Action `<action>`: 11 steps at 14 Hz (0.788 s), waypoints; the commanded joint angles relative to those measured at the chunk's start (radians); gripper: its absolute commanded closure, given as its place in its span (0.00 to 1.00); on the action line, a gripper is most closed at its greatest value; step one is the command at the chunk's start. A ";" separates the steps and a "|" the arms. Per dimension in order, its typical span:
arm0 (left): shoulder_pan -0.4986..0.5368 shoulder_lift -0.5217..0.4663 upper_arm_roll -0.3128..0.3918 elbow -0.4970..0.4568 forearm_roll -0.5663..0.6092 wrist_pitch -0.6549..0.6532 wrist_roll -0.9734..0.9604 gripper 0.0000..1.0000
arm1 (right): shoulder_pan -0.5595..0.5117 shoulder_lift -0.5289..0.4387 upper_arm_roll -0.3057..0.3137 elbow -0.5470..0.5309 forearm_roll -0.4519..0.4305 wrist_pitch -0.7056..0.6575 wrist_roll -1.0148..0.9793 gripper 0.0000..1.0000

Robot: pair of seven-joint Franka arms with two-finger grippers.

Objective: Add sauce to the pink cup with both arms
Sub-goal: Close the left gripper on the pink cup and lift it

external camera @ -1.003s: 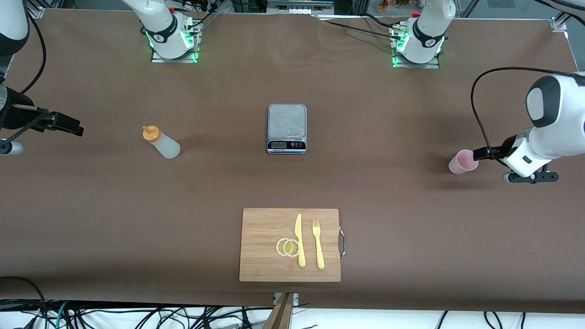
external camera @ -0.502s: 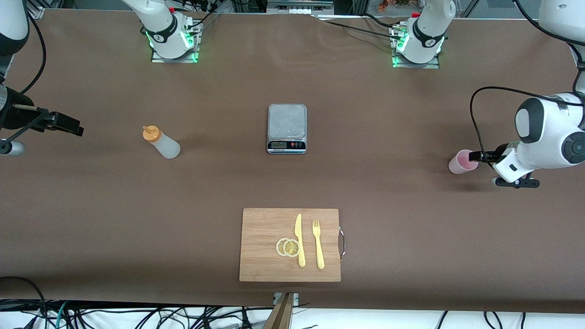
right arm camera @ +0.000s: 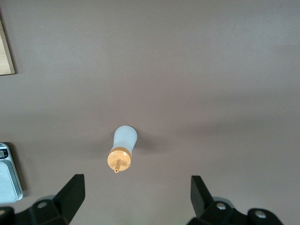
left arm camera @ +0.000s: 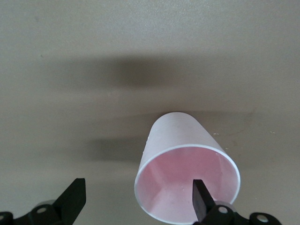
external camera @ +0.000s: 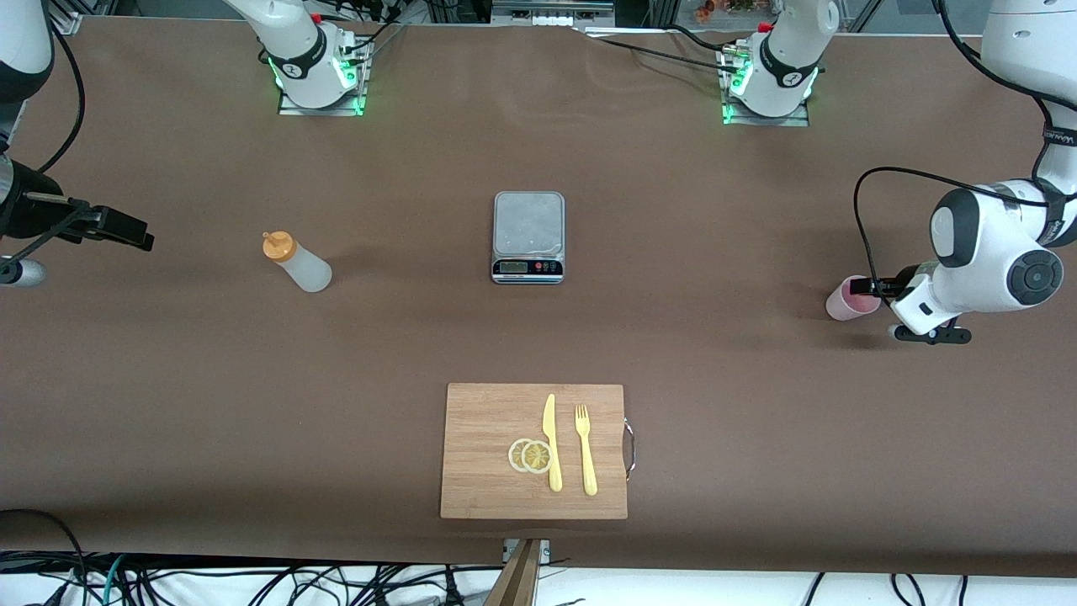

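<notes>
Our left gripper (left arm camera: pixel 136 199) has dropped closer onto the pink cup (external camera: pixel 846 300) by the counter's left-arm end, jaws wide, one finger inside its rim. Our right gripper (right arm camera: pixel 136 194) waits wide apart over the counter's right-arm end, near the upright sauce bottle (external camera: pixel 299 262).

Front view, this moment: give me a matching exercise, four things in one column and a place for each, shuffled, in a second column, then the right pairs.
Things:
1. sauce bottle
2. pink cup
3. kitchen scale
4. lemon slices

Places:
A. on the cutting board, beside the yellow knife
B. mid-table, farther from the front camera than the cutting board
C. at the left arm's end of the table, right at the open left gripper
D. toward the right arm's end of the table, standing alone, apart from the open right gripper

Pairs: 1-D, 2-C, 3-B, 4-A
</notes>
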 commanded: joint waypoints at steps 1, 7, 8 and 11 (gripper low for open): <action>0.017 0.006 -0.008 -0.006 0.025 0.022 0.018 0.18 | -0.007 0.009 0.003 0.025 0.015 -0.008 0.004 0.00; 0.009 0.000 -0.013 -0.007 0.009 0.019 0.021 1.00 | -0.007 0.009 0.003 0.025 0.015 -0.009 0.004 0.00; 0.008 -0.004 -0.015 -0.004 0.008 0.019 0.021 1.00 | -0.007 0.009 0.003 0.024 0.015 -0.009 0.004 0.00; 0.006 -0.035 -0.042 0.002 -0.032 0.007 0.036 1.00 | -0.007 0.009 0.003 0.025 0.015 -0.009 0.004 0.00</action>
